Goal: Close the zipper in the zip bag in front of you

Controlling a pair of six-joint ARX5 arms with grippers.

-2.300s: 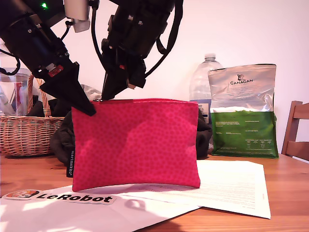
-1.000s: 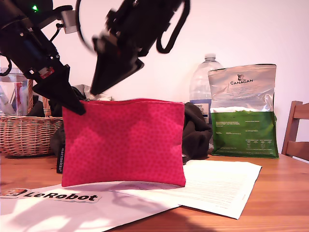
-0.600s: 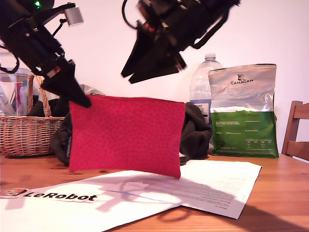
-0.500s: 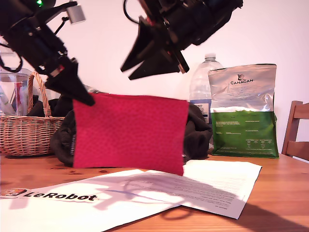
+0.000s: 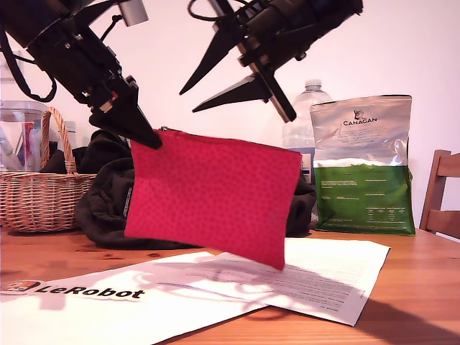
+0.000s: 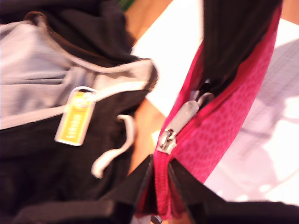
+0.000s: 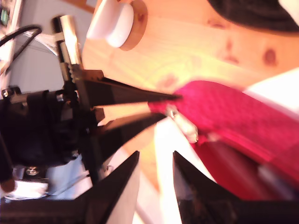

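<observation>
Between the clenched fingers of my first gripper (image 5: 147,138) hangs a top corner of the zip bag (image 5: 212,198), lifted clear of the table (image 5: 424,287) and tilted. Its zipper (image 6: 180,123) gapes beyond the silver pull. My second gripper (image 5: 188,100) hovers above, fingers spread, holding nothing. Dark clothing (image 5: 100,205) bunches behind; paper sheets (image 5: 323,277) lie below.

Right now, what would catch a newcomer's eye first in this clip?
The red zip bag hangs tilted in mid-air above the white papers, held by one top corner in my first gripper toward the exterior view's left. Above it my second gripper is partly open, holding nothing. In the first wrist view the silver pull tab sits near my first gripper with the zipper gaping open beyond it.
</observation>
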